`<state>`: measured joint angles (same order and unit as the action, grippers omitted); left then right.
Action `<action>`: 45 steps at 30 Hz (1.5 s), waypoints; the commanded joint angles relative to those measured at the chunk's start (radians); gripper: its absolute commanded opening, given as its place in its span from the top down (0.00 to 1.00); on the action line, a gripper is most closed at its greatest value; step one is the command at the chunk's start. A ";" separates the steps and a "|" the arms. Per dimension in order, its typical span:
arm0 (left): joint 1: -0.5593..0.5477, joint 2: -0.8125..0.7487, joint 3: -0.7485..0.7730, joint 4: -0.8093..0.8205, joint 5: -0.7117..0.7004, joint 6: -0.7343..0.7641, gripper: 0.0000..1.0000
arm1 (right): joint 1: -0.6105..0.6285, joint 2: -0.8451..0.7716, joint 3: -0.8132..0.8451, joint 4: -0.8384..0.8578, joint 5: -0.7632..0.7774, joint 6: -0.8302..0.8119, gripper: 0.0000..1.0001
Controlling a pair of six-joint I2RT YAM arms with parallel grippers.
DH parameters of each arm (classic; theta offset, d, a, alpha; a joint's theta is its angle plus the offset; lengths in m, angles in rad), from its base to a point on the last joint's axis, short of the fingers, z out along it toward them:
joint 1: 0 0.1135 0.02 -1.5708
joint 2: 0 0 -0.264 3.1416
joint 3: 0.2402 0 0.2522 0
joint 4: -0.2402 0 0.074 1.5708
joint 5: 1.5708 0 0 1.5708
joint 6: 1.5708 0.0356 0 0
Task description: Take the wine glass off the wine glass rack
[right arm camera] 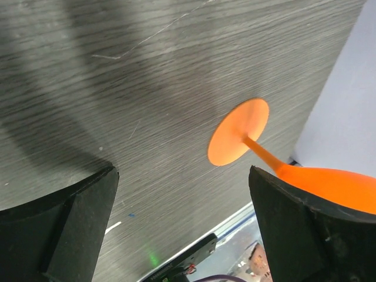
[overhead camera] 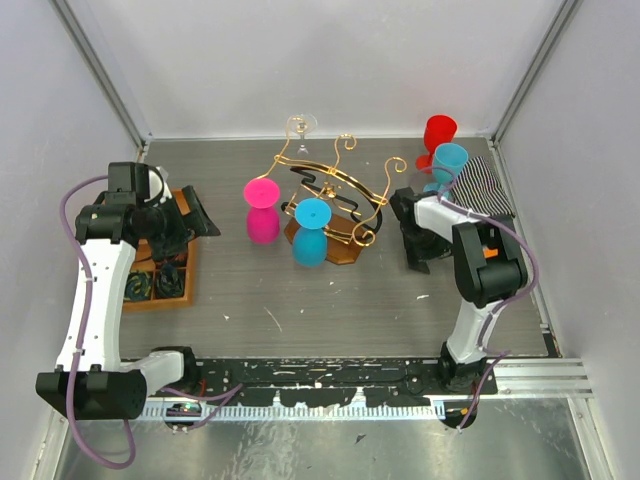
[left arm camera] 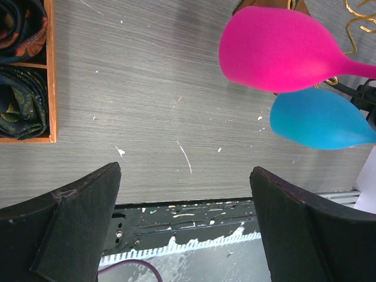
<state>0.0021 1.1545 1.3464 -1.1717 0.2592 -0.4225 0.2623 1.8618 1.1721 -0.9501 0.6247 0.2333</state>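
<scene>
The wine glass rack [overhead camera: 335,190], gold wire scrolls on a brown base, stands mid-table. A pink wine glass [overhead camera: 262,212] and a blue wine glass [overhead camera: 311,232] hang upside down from its near arms; both also show in the left wrist view, pink wine glass [left arm camera: 276,50] and blue wine glass [left arm camera: 320,120]. An orange wine glass [right arm camera: 238,140] rests its foot on the table, its bowl beside my right finger [right arm camera: 305,229], with nothing gripping it. My right gripper [right arm camera: 183,173] [overhead camera: 415,243] is open, right of the rack. My left gripper [left arm camera: 185,170] [overhead camera: 198,215] is open and empty, left of the rack.
An orange compartment tray [overhead camera: 188,285] holding rolled cloths sits at the left under my left arm. A red glass [overhead camera: 438,133], a teal glass [overhead camera: 449,162] and a striped cloth [overhead camera: 485,188] stand at the back right. A clear glass [overhead camera: 300,128] is behind the rack.
</scene>
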 commanded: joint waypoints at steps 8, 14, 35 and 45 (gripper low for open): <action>0.002 -0.010 0.003 -0.003 0.005 0.010 0.02 | -0.073 -0.113 -0.088 0.203 -0.451 0.029 0.00; 0.002 -0.010 0.004 -0.002 0.005 0.010 0.02 | -0.109 -0.230 -0.035 0.156 -0.524 0.046 0.00; 0.001 -0.077 0.000 0.120 0.117 -0.095 0.01 | -0.137 -0.601 0.499 -0.144 -0.832 0.116 0.49; 0.000 -0.055 0.005 0.131 0.141 -0.140 0.00 | 0.097 -0.553 0.422 0.110 -1.114 0.289 0.56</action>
<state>0.0021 1.0981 1.3426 -1.0718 0.3672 -0.5388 0.2775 1.2675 1.5860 -0.9726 -0.3744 0.4438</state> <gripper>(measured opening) 0.997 0.461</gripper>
